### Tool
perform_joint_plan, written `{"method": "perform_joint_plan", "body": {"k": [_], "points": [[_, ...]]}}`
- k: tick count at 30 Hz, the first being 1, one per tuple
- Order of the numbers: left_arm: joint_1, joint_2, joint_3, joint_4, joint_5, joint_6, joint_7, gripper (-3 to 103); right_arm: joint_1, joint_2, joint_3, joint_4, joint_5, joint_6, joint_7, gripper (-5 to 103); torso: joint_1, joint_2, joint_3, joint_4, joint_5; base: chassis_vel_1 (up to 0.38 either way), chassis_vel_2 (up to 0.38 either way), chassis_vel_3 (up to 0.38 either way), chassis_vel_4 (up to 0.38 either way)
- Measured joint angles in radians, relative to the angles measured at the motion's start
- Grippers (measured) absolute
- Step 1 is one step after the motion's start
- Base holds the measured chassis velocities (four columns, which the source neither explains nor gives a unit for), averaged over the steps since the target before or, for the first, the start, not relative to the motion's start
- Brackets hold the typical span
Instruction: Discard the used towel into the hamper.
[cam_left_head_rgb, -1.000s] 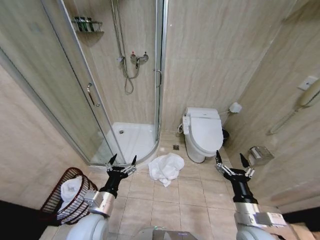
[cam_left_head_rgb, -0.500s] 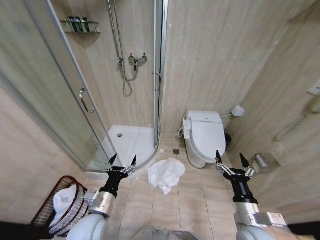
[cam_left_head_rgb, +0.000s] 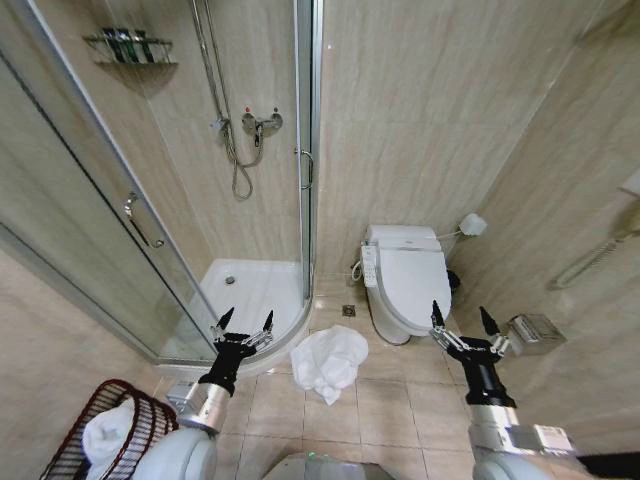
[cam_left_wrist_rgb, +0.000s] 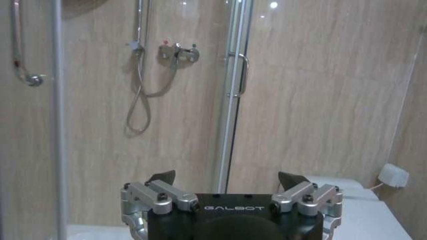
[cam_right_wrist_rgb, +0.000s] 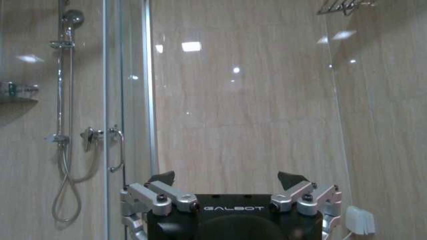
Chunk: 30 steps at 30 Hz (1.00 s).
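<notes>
Used towel: the crumpled white cloth towel (cam_left_head_rgb: 328, 362) is lying in a heap on the beige tiled floor (cam_left_head_rgb: 385, 410), between the two pincers and a little ahead of them, nearer the left one.
Hamper: the small round dark reddish-brown wicker hamper (cam_left_head_rgb: 70, 450) is sitting low and well to the outer side of the left pincer, behind its fingertips; some white cloth is already lying inside it.
Left pincer: the left pincer (cam_left_head_rgb: 243, 322) is hanging above the floor with its fingers spread apart and nothing between them, just beside the curved rim of the white shower tray (cam_left_head_rgb: 250, 295).
Right pincer: the right pincer (cam_left_head_rgb: 461, 322) is also standing open and holding nothing, near the white toilet (cam_left_head_rgb: 407, 277), well apart from the towel.
Step in hand: judging by the layout, the robot is lining itself up on the towel; no grasp is under way.
Doing it well: the left pincer looks the better choice, being closer to both towel and hamper. It should come down on the highest fold of the heap and bite deep enough to gather several layers.
Risk: a loose corner trailing on the floor, or catching on the hamper's rim.
</notes>
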<state>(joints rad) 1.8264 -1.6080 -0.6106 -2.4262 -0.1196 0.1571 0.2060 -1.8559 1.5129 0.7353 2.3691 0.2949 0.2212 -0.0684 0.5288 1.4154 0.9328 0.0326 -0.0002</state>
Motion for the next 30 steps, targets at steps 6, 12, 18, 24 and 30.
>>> {"method": "perform_joint_plan", "body": {"k": [6,12,18,24,30], "points": [[0.0,0.0,0.0,0.0,0.0,0.0,0.0,100,0.0,0.0,0.0,0.0,0.0,0.0,0.0,100,-0.014,-0.035,-0.017,-0.0001,0.0003,0.0,0.0,0.0,0.0],[0.0,0.0,0.0,0.0,0.0,0.0,0.0,100,0.0,0.0,0.0,0.0,0.0,0.0,0.0,100,-0.028,-0.066,-0.035,-0.0001,0.0002,0.0,0.0,0.0,0.0],[0.0,0.0,0.0,0.0,0.0,0.0,0.0,100,0.0,0.0,0.0,0.0,0.0,0.0,0.0,100,-0.044,-0.101,-0.054,-0.0001,0.0001,0.0,0.0,0.0,0.0],[0.0,0.0,0.0,0.0,0.0,0.0,0.0,100,0.0,0.0,0.0,0.0,0.0,0.0,0.0,100,-0.063,-0.143,-0.076,-0.0001,0.0002,0.0,0.0,0.0,0.0],[0.0,0.0,0.0,0.0,0.0,0.0,0.0,100,0.0,0.0,0.0,0.0,0.0,0.0,0.0,100,-0.079,-0.177,-0.095,-0.0001,0.0001,0.0,0.0,0.0,0.0]]}}
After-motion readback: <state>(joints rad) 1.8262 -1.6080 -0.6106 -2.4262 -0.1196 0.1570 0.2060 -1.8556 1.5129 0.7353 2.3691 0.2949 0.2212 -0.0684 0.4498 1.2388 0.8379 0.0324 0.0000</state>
